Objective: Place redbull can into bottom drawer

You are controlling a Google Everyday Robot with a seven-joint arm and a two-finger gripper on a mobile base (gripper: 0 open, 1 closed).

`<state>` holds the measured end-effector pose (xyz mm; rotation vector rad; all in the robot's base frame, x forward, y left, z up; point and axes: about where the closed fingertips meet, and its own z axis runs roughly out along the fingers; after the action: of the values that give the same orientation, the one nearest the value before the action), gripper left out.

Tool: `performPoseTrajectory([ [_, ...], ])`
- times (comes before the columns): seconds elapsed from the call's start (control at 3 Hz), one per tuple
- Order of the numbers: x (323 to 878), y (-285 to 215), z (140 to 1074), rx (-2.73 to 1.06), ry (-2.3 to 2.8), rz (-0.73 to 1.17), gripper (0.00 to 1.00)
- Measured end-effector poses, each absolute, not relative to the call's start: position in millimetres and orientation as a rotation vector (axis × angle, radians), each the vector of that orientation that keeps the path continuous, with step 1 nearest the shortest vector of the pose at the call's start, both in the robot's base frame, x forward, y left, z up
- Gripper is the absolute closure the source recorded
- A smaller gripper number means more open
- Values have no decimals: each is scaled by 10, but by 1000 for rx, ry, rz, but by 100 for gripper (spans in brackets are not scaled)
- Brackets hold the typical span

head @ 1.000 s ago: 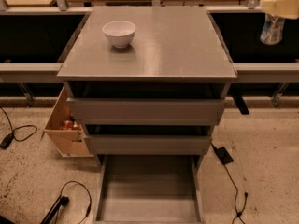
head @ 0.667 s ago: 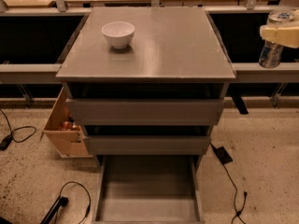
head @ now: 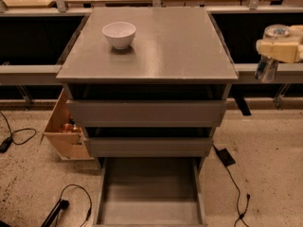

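- Grey metal cabinet [head: 156, 46] fills the centre.
- Bottom drawer [head: 149, 211], at 6 o'clock, is pulled out.
- Tan wooden box [head: 64, 131] sits at 8 o'clock, beside the cabinet.
- Cream gripper [head: 275, 50], at 3 o'clock off the cabinet top, is clamped around the redbull can [head: 266, 70], held upright in the air.
- White bowl [head: 119, 34] stands at 11 o'clock on the top.

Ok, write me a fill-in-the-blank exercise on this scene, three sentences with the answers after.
1. On the ___ of the grey metal cabinet sits the round white bowl.
2. The cream gripper, shut on the slim silver redbull can, is at the view's ___ edge.
3. The wide grey metal bottom drawer stands ___.
Missing words: top, right, open.
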<state>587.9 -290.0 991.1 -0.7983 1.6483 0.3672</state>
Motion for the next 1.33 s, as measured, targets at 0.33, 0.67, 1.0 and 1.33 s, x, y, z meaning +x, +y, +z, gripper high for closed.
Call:
performPoseTrajectory([
  [0.33, 5613, -2702, 9286, -759, 1656, 466, 100],
  [0.67, 5404, -2463, 8649, -761, 1616, 557, 100],
  [1.0, 5320, -2269, 8126, -796, 1592, 612, 100],
  [1.33, 5255, -2152, 7680, -793, 1591, 660, 100],
])
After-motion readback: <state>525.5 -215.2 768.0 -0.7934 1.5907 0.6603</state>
